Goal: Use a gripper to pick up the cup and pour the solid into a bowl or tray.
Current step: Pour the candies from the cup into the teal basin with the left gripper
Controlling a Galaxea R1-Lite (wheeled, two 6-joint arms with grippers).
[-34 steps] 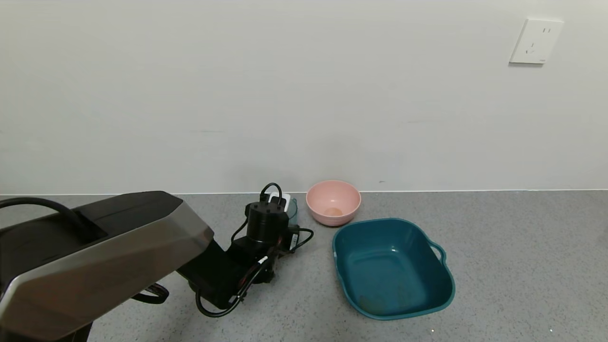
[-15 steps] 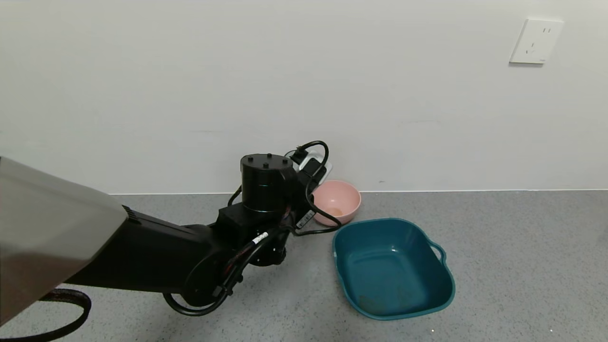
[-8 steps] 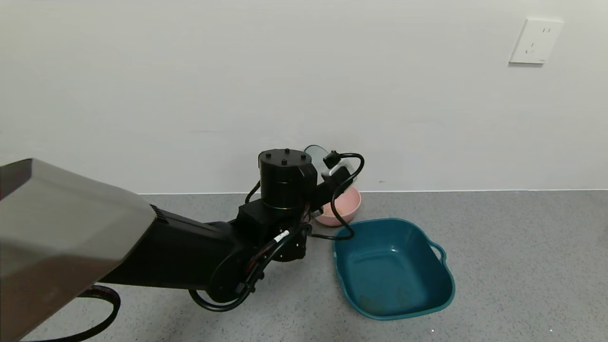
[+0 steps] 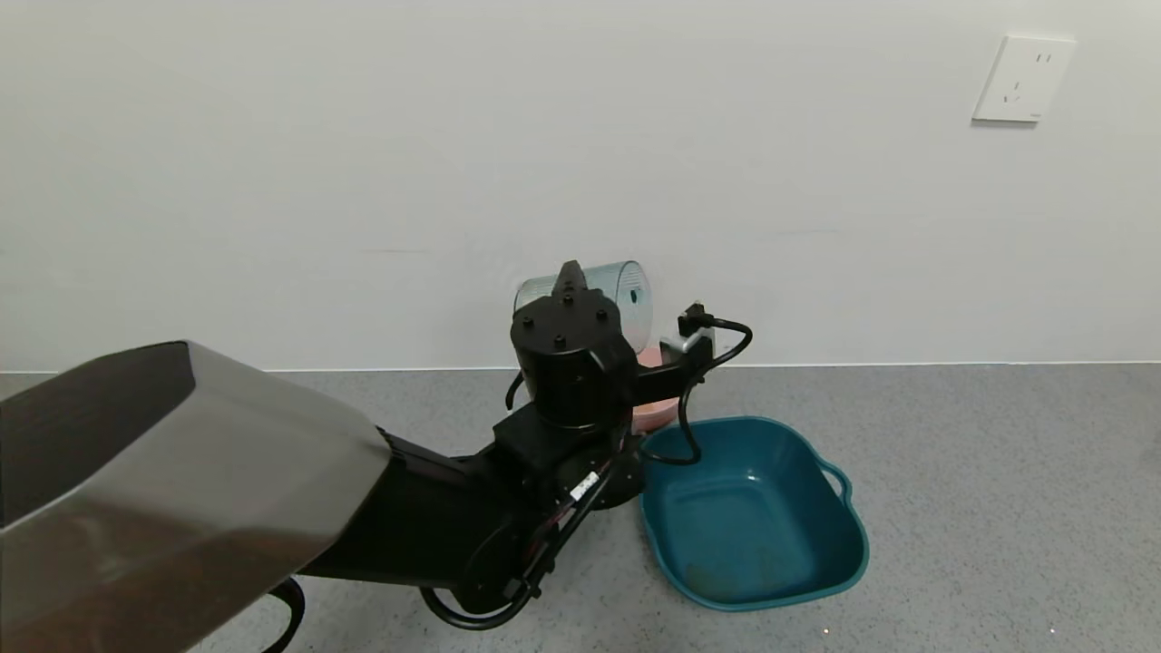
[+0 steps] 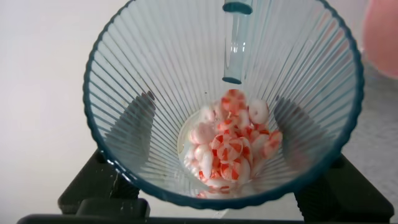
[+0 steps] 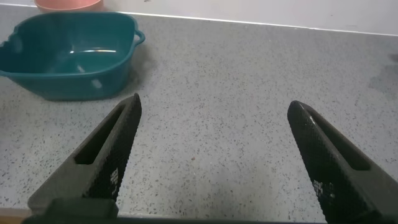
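My left gripper [image 4: 590,304] is shut on the translucent blue-green ribbed cup [image 4: 599,292] and holds it raised, tipped on its side, above the pink bowl [image 4: 655,413] beside the teal tray [image 4: 843,544]. In the left wrist view the cup [image 5: 155,68] fills the picture, and the white and orange-red round pieces [image 5: 230,146] lie heaped at its bottom. The dark fingers [image 5: 134,121] show through the cup wall on both sides. My right gripper [image 6: 214,134] is open and empty over bare counter, out of the head view, with the tray [image 6: 37,78] farther off.
The pink bowl stands near the wall, mostly hidden behind my left wrist; its rim shows in the right wrist view [image 6: 68,5]. A wall socket [image 4: 1023,80] is at the upper right. Grey speckled counter stretches to the right of the tray.
My left arm has lifted the cup off the counter, carried it right toward the bowl and tray, and rolled it onto its side. The tray and bowl have not moved.
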